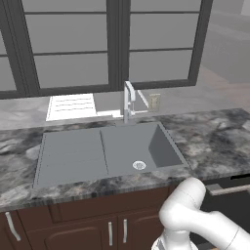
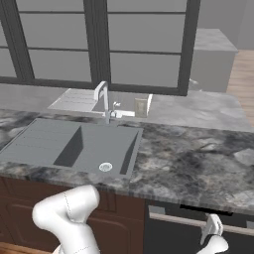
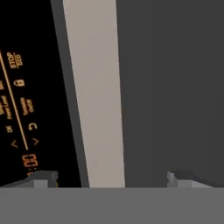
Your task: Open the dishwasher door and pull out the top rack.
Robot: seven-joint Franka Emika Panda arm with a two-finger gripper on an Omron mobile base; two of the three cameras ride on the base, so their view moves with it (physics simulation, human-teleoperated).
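The dishwasher door (image 2: 176, 240) is a dark panel under the counter, also seen at the lower right of the left base view (image 1: 229, 211). Its long silver handle (image 2: 173, 219) runs along the top edge. My gripper (image 2: 214, 226) sits at the handle, right of its middle. Close up, the gripper (image 3: 111, 179) stands open, with the pale handle bar (image 3: 94, 87) between its fingertips (image 3: 43, 177) and touching neither. Beside the bar are the grey door face (image 3: 175, 87) and a black control strip (image 3: 26, 109) with orange symbols. A thin dark gap shows above the door's top edge. The top rack is hidden.
A grey sink (image 1: 112, 151) with a ribbed drainboard and a chrome faucet (image 1: 128, 100) is set in the marble counter (image 2: 198, 158). Brown cabinet doors (image 1: 73, 229) stand left of the dishwasher. My white arm (image 1: 195, 215) bends low in front of them.
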